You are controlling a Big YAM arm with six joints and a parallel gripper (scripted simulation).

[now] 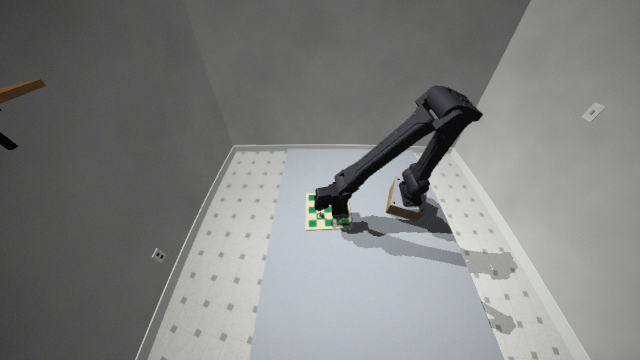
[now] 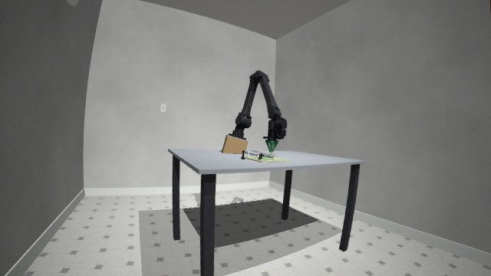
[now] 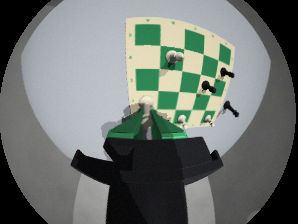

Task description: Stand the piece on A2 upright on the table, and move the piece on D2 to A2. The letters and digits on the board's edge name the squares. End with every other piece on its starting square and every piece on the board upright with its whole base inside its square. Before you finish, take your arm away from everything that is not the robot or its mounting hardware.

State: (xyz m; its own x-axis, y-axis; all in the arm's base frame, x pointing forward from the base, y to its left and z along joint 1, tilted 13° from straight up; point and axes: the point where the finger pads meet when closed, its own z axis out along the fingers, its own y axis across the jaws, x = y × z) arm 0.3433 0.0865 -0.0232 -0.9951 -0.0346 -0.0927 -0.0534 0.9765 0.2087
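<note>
The green and cream chessboard lies on the grey table; it also shows in the top view and in the exterior view. My gripper has green fingers and is shut on a white piece at the board's near left corner in the wrist view. The gripper hangs low over the board edge. Another white piece stands on the board. Two black pieces stand near the right side. A black piece stands on the table just off the board; it also shows in the wrist view.
Two small white pieces stand on the board's near row. A brown box stands at the arm's base behind the board. The table's edges are far from the board on the near side.
</note>
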